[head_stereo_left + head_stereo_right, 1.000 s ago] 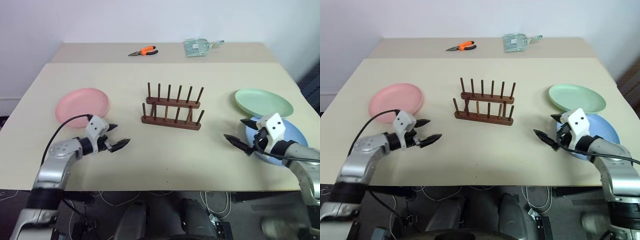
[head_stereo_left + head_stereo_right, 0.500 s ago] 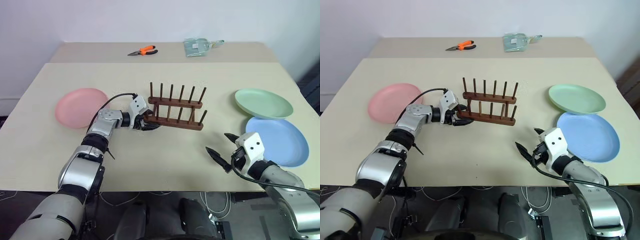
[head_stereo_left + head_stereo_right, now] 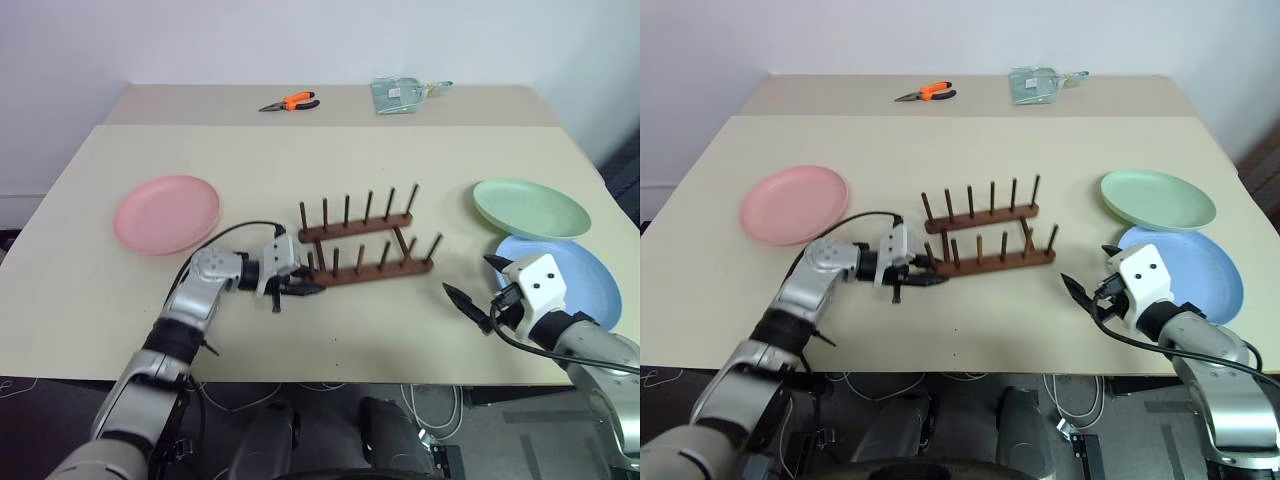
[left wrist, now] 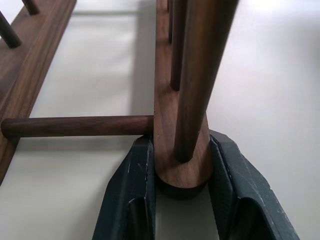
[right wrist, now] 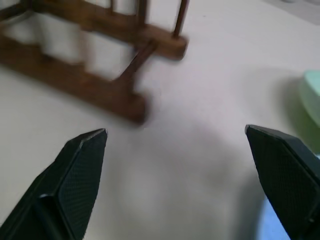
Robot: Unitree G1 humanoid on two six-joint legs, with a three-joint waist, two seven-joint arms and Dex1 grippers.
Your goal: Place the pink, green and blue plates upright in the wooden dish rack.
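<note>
The wooden dish rack (image 3: 366,246) stands askew mid-table, empty. My left gripper (image 3: 297,285) is shut on the left end of its near rail; in the left wrist view both fingers (image 4: 135,170) clamp that rail end (image 4: 180,165). The pink plate (image 3: 166,212) lies flat at the left. At the right the green plate (image 3: 530,207) lies flat, with the blue plate (image 3: 590,275) just in front of it. My right gripper (image 3: 468,277) hovers open and empty beside the blue plate, pointing toward the rack (image 5: 100,85).
Orange-handled pliers (image 3: 290,102) and a clear packet (image 3: 400,93) lie on a second table behind. Bare tabletop (image 3: 370,330) runs between the rack and the near edge. The green plate's rim (image 5: 312,95) shows in the right wrist view.
My left gripper went from open near the pink plate to the rack, shut on its near rail and pulled it nearer, turning it askew. My right gripper swung inward, then back toward the blue plate.
</note>
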